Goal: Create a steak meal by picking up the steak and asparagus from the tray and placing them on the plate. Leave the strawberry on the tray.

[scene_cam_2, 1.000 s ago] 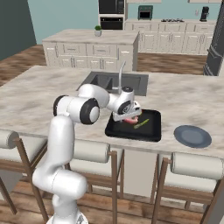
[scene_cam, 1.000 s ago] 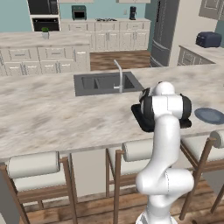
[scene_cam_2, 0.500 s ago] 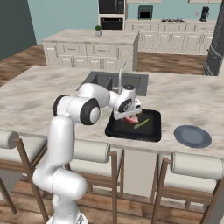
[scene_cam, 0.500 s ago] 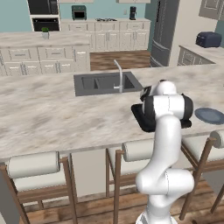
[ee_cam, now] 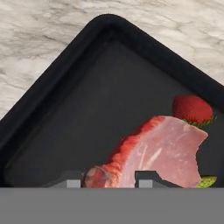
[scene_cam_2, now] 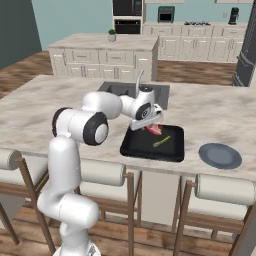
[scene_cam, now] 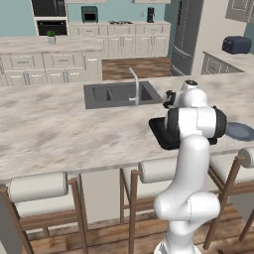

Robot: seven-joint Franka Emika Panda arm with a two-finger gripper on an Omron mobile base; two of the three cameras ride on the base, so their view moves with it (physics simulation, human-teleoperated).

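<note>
Steak (ee_cam: 162, 151) pinched by gripper (ee_cam: 109, 177) above tray (ee_cam: 65, 87); strawberry (ee_cam: 191, 109), asparagus (scene_cam_2: 161, 141) inside.

In the hand view, the steak (ee_cam: 159, 153) is cut off at 6 o'clock, the tray (ee_cam: 65, 109) runs off the frame, and only a green sliver of asparagus (ee_cam: 208, 181) shows at 5 o'clock.

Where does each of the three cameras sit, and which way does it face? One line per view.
Left base view: behind-left of the arm, looking forward and down over the counter; white arm hides much of the tray.
Right base view: behind-right; arm reaches to the tray, gripper over the steak, asparagus, plate.
Hand view: looks down along the fingertips; steak, strawberry.
Shared: tray.
</note>
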